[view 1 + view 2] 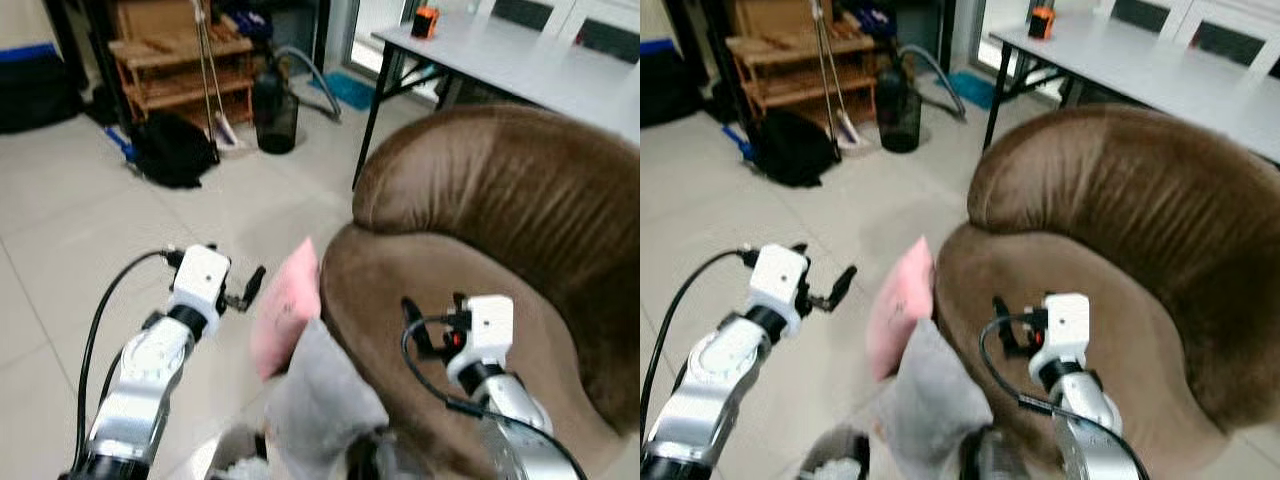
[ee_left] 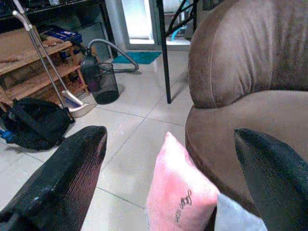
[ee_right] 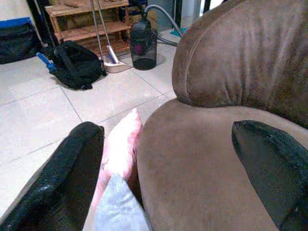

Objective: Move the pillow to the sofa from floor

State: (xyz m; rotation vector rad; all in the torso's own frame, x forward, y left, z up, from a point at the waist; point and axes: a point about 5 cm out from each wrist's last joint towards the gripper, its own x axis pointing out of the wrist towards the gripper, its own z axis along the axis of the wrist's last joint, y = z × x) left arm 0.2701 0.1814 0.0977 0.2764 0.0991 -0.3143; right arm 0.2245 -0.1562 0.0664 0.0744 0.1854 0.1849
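The pink pillow (image 1: 285, 305) is standing on edge, leaning against the front of the brown sofa (image 1: 500, 260), wedged right beside the seat cushion. There's a small dark marking on its face, looks like writing, but it's too small and blurry to read. A grey pillow (image 1: 320, 395) sits just below it, touching it and also pressed up against the sofa front.

The left gripper (image 1: 250, 288) hangs in the air just to the left of the pink pillow, fingers spread apart and empty, not touching it. In the left wrist view the two black fingers (image 2: 62, 178) frame the pink pillow with a clear gap on both sides. The right gripper (image 3: 168, 173) is over the sofa seat, fingers also spread wide with nothing between them.

Further out on the tiled floor (image 1: 60, 230): a black bag (image 1: 172, 150), a dark bin (image 1: 276, 112) with a grey hose (image 1: 310, 65) curling behind it, a long-handled mop or broom (image 1: 210, 80) leaning on a wooden shelf (image 1: 170, 60). Behind the sofa is a grey table (image 1: 500, 55) with black legs and a small orange thing (image 1: 426, 20) on it.
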